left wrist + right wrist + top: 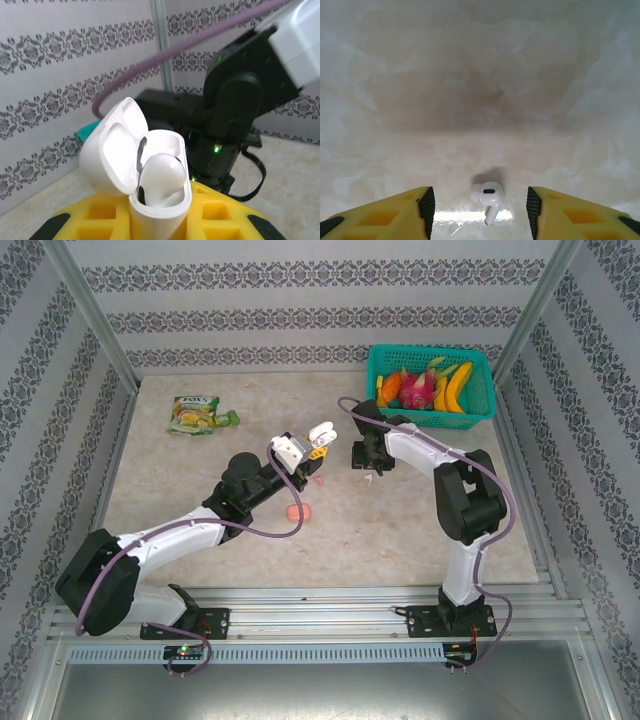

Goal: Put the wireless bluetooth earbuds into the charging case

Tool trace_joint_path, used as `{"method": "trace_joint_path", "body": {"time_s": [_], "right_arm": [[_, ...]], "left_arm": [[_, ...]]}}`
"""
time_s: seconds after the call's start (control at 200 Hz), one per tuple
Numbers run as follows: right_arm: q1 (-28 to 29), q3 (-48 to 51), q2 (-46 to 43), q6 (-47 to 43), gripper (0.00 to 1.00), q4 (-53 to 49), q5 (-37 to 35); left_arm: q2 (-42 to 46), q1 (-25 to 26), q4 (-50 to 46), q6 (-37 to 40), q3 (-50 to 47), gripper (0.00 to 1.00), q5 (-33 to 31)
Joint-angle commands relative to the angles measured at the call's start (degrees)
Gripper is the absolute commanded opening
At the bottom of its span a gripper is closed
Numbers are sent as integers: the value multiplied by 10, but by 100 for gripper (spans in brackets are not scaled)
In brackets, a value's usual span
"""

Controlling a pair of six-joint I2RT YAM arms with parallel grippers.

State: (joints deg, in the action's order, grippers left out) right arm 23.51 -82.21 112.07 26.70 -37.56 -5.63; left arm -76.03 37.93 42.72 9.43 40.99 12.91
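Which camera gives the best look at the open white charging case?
Left wrist: the charging case sits close up, lid open, a white earbud seated inside. Top external shows it small, held by the left gripper.

I see a pale, marbled table (200, 480). A green packet (198, 414) lies flat at its far left. A green basket (430, 349) of fruit (440, 385) stands in the far right corner. A pink case (299, 511) sits near the middle, well apart from both. A white earbud (489, 197) lies on the bare top, its stem pointing toward my right wrist camera.
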Motion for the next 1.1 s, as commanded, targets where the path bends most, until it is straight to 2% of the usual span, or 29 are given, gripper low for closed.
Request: {"method": "trace_joint_path", "body": {"time_s": [0.0,0.585,1.094], "right_arm": [[8,-28,22,-23,52,-33,-16],[18,-33,67,17,48,-28,-42],[18,-16,71,39,42,-24,-62]], "left_arm": [[25,-11,19,16,9,0,24],[30,-14,16,11,13,0,34],[30,-14,14,5,11,0,37]]}}
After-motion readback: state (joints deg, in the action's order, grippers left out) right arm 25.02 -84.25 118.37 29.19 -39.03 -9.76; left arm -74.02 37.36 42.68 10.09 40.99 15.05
